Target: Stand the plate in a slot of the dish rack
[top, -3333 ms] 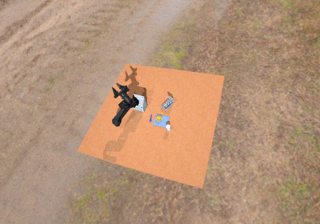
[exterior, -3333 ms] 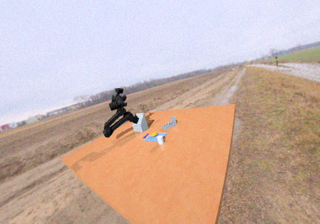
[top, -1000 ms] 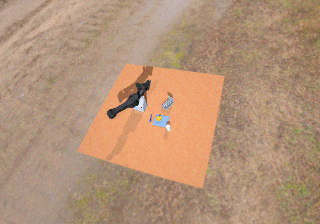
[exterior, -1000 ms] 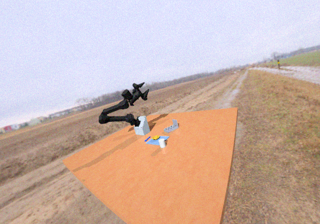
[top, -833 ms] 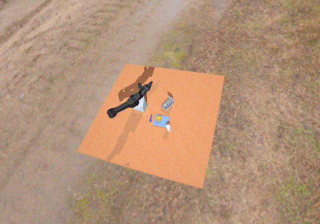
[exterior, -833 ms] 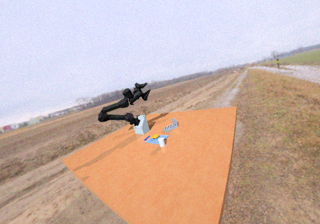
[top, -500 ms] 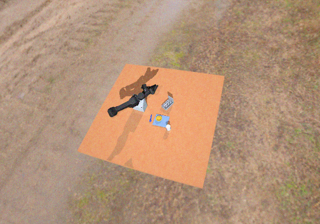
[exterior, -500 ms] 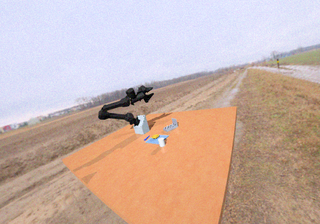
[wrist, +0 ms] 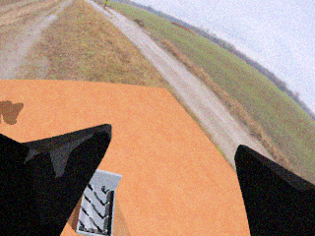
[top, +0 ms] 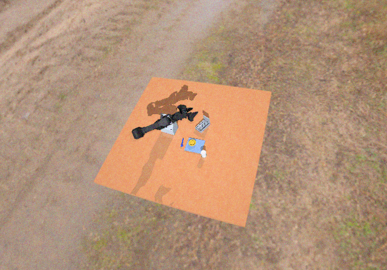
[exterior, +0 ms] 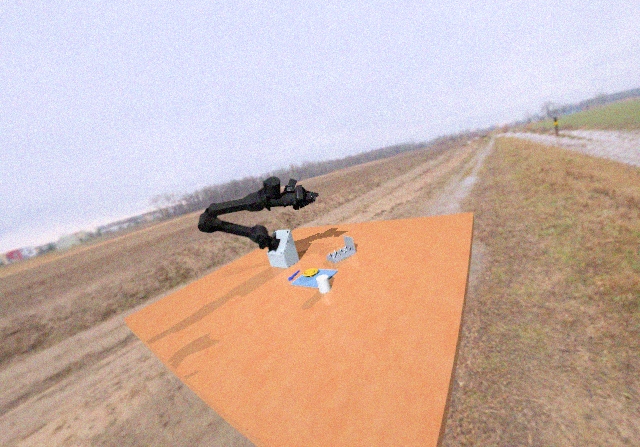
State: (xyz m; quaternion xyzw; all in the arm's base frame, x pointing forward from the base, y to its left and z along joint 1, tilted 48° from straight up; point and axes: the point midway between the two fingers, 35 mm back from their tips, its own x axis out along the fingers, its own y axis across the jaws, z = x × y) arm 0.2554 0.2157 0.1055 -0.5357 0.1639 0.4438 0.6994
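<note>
Gripper (exterior: 311, 194): spread, empty, high above the rack (top: 202, 124), free to descend.
Plate (top: 191, 142): apparently flat on blue mat (top: 196, 147), unlifted.

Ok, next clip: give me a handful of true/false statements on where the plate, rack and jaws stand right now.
1. The yellow plate lies flat on the blue mat. True.
2. The gripper holds the plate. False: its jaws stand open with nothing between them, high above the table.
3. The dish rack has no plate in its slots. True.
4. The white cup stands inside the dish rack. False: it stands at the mat's corner, apart from the rack.
5. A blue pen lies beside the mat, on the side nearer the robot's base. True.
</note>
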